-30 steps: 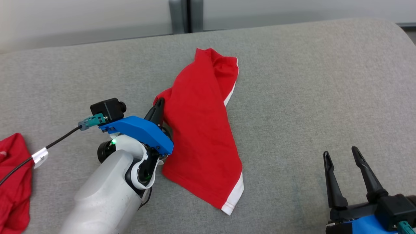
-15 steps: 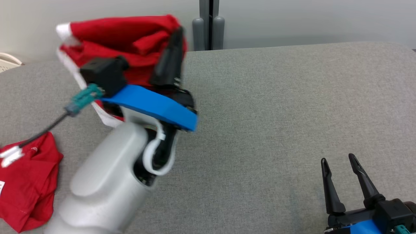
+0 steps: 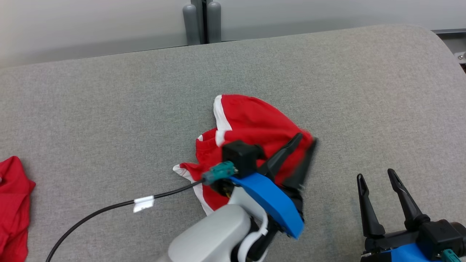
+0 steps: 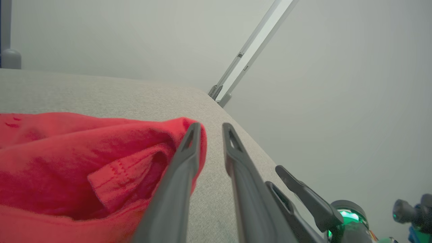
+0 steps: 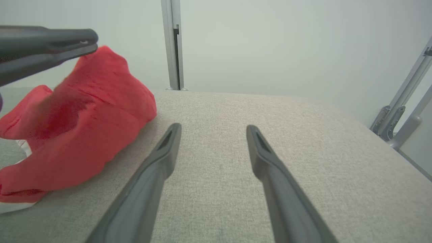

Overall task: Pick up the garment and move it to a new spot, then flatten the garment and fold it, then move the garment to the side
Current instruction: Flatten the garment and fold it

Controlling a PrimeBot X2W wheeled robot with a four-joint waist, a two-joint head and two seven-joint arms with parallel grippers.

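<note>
The garment (image 3: 255,122), red with white trim, lies crumpled in a heap near the middle of the grey cushioned surface (image 3: 109,109). My left gripper (image 3: 305,142) sits at the heap's right edge, fingers slightly parted. In the left wrist view the garment (image 4: 77,162) bunches against the outer side of the left finger (image 4: 182,168), and the gap at the left gripper (image 4: 212,127) shows bare cushion. My right gripper (image 3: 376,174) rests open at the lower right, apart from the cloth. The right wrist view has the garment (image 5: 84,125) to the left of the right gripper (image 5: 213,128).
Another red cloth (image 3: 12,203) lies at the left edge of the surface. A black cable (image 3: 109,209) trails from the left wrist across the cushion. Two grey posts (image 3: 200,22) stand behind the back edge. The cushion rounds off at the right (image 3: 442,43).
My left gripper, shut on the garment, lifted it and has brought it down in a heap at the middle; its fingers have now parted. The head camera shifted. The right gripper stayed put.
</note>
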